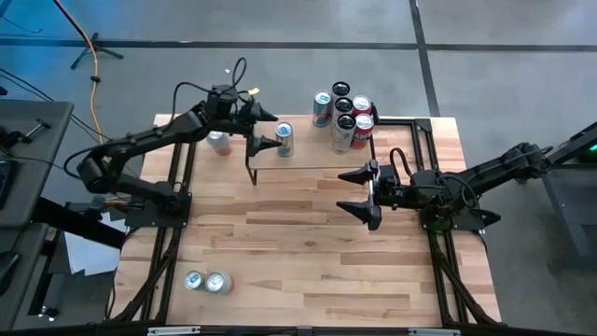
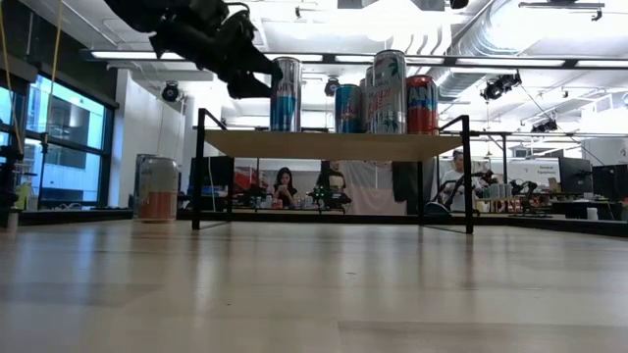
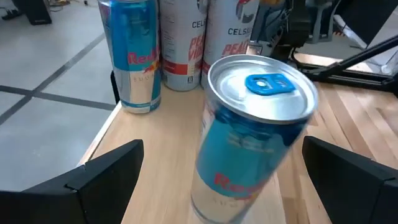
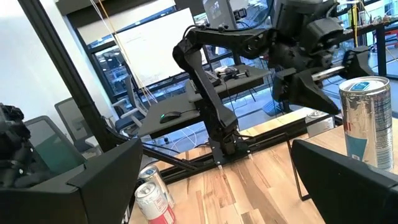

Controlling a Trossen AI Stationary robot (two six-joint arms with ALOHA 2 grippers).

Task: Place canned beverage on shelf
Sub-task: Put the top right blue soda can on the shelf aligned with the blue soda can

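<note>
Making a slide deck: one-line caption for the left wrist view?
Open left gripper flanks a blue can standing on the shelf beside three more cans.

On the shelf [image 1: 308,161], one can [image 1: 284,140] stands between the left gripper's [image 1: 264,128] spread jaws, a can cluster [image 1: 343,117] farther beyond.

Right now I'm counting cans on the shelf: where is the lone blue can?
In the high view the blue can stands upright on the shelf, toward its left end, between the open jaws of the left gripper, apart from the can cluster at right.
</note>
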